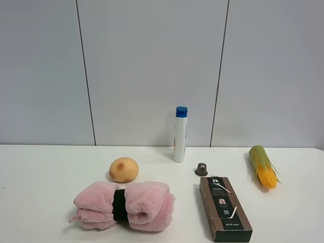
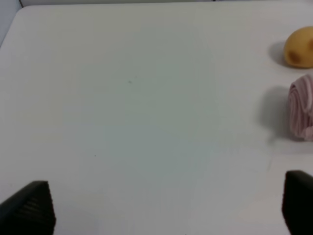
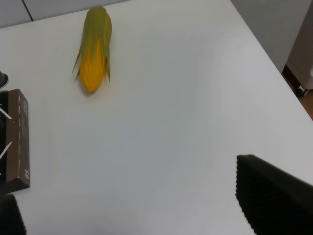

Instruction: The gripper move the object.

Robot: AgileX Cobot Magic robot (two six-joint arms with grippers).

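Observation:
The toy corn cob [image 1: 263,166], yellow-orange kernels in green husk, lies on the white table at the right, its kernel end toward the front. It also shows in the right wrist view [image 3: 94,49], well ahead of my right gripper [image 3: 132,205]. That gripper is open and empty, its black fingertips [image 3: 274,196] wide apart at the view's edge. My left gripper [image 2: 166,205] is open and empty over bare table, with black fingertips [image 2: 29,208] at both lower corners. Neither gripper shows in the exterior high view.
A pink rolled towel [image 1: 124,205] with a black band lies front left, a tan ball [image 1: 124,169] behind it. A white bottle [image 1: 180,134] with a blue cap stands at the back. A dark capsule [image 1: 201,169] and a brown box [image 1: 224,207] lie left of the corn. The table's right edge [image 3: 264,49] is near.

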